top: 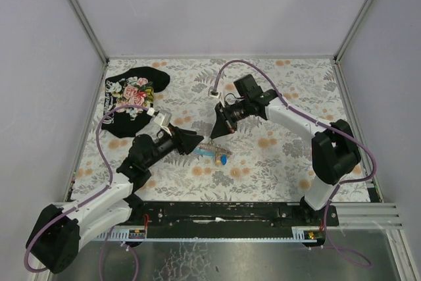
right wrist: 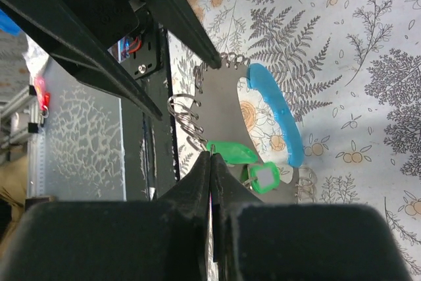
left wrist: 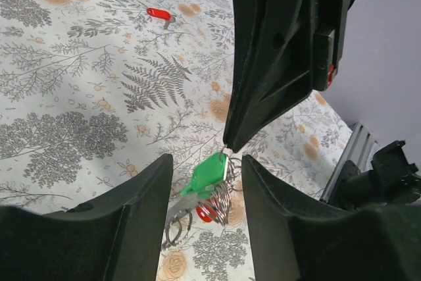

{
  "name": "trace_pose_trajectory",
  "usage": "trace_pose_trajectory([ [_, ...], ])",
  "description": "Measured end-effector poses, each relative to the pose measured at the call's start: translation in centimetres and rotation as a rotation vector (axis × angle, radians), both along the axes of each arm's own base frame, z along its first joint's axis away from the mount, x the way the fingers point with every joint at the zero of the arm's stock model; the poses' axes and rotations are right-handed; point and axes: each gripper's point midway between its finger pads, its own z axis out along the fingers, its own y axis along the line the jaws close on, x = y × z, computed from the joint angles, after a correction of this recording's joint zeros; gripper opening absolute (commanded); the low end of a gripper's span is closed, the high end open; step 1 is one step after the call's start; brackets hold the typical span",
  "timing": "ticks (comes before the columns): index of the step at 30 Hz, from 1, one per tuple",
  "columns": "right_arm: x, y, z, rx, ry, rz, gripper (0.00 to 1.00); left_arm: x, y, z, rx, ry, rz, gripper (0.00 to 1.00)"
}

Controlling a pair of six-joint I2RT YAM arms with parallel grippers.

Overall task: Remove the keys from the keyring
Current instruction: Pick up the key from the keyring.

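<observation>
The keyring hangs above mid-table with its light-blue fob and grey plate. My right gripper is shut, its tips pinching a thin wire ring of the keyring beside a green key tag; a second green tag hangs close by. My left gripper is open, with its fingers on both sides of the green key and the coiled rings, gaps showing on each side. A red key lies apart on the cloth-covered table.
A black floral cloth lies at the back left. A small blue piece hangs on the keyring. The right arm's fingers reach down just above my left jaws. White walls enclose the table.
</observation>
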Motion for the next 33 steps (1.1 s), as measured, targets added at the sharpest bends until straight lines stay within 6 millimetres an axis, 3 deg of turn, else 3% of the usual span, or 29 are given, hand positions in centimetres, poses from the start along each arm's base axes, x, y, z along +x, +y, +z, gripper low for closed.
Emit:
trace_pose_trajectory([
  [8, 1.2, -0.6, -0.2, 0.044, 0.088, -0.078, 0.00, -1.2, -0.5, 1.3, -0.149, 0.123, -0.015, 0.33],
  [17, 2.0, -0.5, 0.2, 0.097, 0.162, -0.133, 0.00, -3.2, -2.3, 2.6, -0.259, 0.172, -0.094, 0.32],
  [21, 2.2, -0.5, 0.2, 0.102, 0.179, -0.148, 0.00, -3.6, -3.2, 2.0, -0.256, 0.203, -0.109, 0.36],
  [25, 2.1, -0.4, 0.3, 0.110, 0.184, -0.146, 0.00, -2.7, -3.1, 1.2, -0.165, 0.191, -0.065, 0.43],
  [30, 2.1, -0.5, 0.3, 0.114, 0.180, -0.138, 0.00, -0.8, -2.2, 2.8, -0.027, 0.065, 0.008, 0.48],
  [33, 2.0, -0.5, 0.3, 0.115, 0.173, -0.132, 0.00, -0.3, -1.7, 2.7, 0.010, 0.022, 0.037, 0.52],
])
